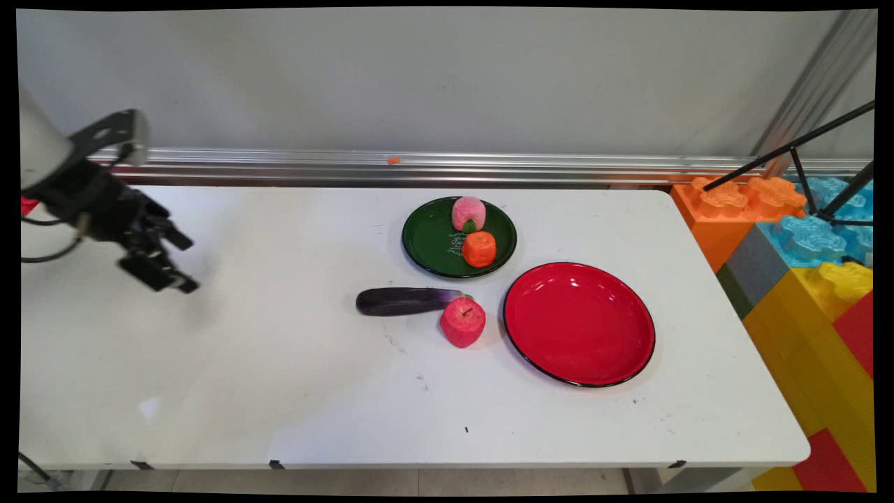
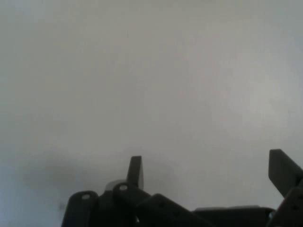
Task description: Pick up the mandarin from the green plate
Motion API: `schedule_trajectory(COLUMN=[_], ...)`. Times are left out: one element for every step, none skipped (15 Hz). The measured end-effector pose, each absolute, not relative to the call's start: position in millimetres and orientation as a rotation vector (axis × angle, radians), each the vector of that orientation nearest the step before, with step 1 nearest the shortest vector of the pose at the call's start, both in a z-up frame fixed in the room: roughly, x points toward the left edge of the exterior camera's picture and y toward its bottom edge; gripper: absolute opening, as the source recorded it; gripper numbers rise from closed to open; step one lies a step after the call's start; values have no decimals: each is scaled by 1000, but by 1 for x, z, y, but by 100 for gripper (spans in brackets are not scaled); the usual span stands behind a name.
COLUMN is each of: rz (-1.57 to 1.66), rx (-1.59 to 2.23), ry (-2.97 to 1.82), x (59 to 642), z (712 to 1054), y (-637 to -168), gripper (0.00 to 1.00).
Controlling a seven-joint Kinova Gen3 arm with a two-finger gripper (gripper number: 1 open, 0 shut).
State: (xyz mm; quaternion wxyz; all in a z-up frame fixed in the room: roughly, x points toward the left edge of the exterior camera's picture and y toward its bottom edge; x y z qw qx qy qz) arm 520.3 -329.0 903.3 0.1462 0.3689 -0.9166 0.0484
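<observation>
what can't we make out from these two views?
- Green plate: its white lettering is too small to read in the main view.
- Eggplant: its stem end is hidden behind the red apple, main view.
- Hand view: only bare table past the open gripper; no fruit or plate in frame.
- Toy blocks: cut off by the main view's right edge.
</observation>
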Motion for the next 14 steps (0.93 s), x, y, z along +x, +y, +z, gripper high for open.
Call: schedule_trajectory(rz=[156, 172, 183, 195, 203, 211, 218, 223, 228, 240, 252, 269, 284, 300], rx=[1074, 1090, 1102, 1122, 1138, 1147, 1152, 1152, 1147, 1134, 1116, 1095, 1080, 1062], ry=[-2626, -2610, -2596, -2576, -2557, -2541, -2524, -2508, -2492, -2474, -2458, -2440, -2426, -2416], x=[509, 496, 485, 471, 458, 445, 433, 419, 405, 392, 381, 369, 360, 352], z=[900, 897, 894, 892, 889, 886, 885, 882, 880, 878, 877, 877, 876, 874], y=[-336, -343, -350, -359, -368, -377, -385, -395, -406, -415, -424, -433, -441, -449], gripper=[100, 100, 100, 100, 100, 100, 100, 100, 100, 100, 100, 100, 100, 100])
